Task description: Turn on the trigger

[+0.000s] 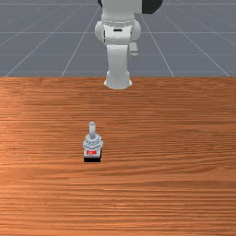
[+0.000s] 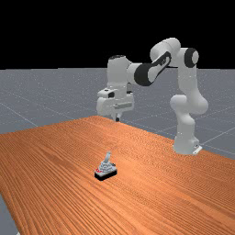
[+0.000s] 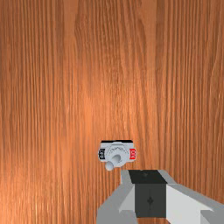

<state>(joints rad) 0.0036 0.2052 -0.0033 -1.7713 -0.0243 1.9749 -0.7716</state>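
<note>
trigger sits below the gripper, can't tell if that's open or closed; orange-brown wood table; gridded grey floor, black backdrop

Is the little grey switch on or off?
Off, it seems: the rounded grey lever of the light-grey toggle switch leans away from its red ON label, toward the black label's side.

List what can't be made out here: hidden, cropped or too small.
- Front view: top of white-and-grey robot arm, cut off by top edge.
- Far view: lettering on red label of grey lever switch, too small.
- Far view: switch's underside, hidden against orange-brown wooden table.
</note>
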